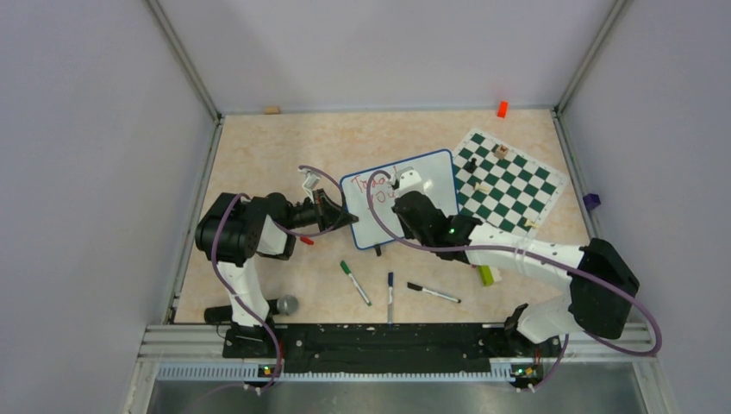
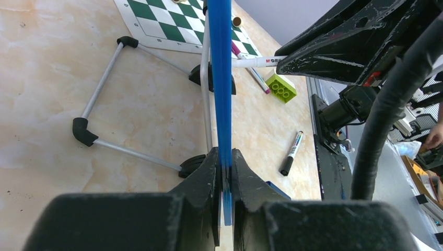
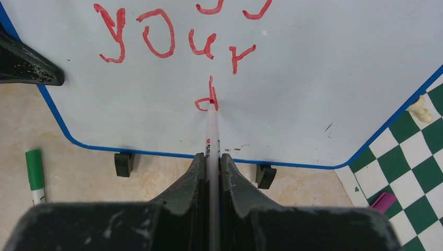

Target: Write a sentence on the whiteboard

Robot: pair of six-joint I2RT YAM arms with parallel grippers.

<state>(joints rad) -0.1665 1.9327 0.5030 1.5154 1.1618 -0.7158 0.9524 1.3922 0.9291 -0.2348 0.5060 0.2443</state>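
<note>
Two grips: I'm pinching the whiteboard [image 3: 313, 78] by its edge with the left gripper [image 2: 225, 157] and clamping the marker [image 3: 211, 130] in the right gripper [image 3: 211, 157].
Handling: it's standing mid-table, likely light and tippy, so I'm holding the frame.
Progress: the sentence [image 3: 156, 42] is reaching "d".

Left gripper [image 1: 334, 210] clamps the whiteboard [image 1: 438, 177]; right gripper [image 1: 399, 185] over its sentence [image 1: 374, 184].

whiteboard [image 3: 313, 78] "your d", chess mat [image 3: 407, 157] "4"

A marbled beige table [image 1: 259, 155] bears the whiteboard [image 1: 440, 175], a chess mat [image 1: 510, 184], a lime brick [image 1: 488, 275], a green marker [image 1: 354, 282], a blue marker [image 1: 390, 297] and a black marker [image 1: 434, 293].
</note>
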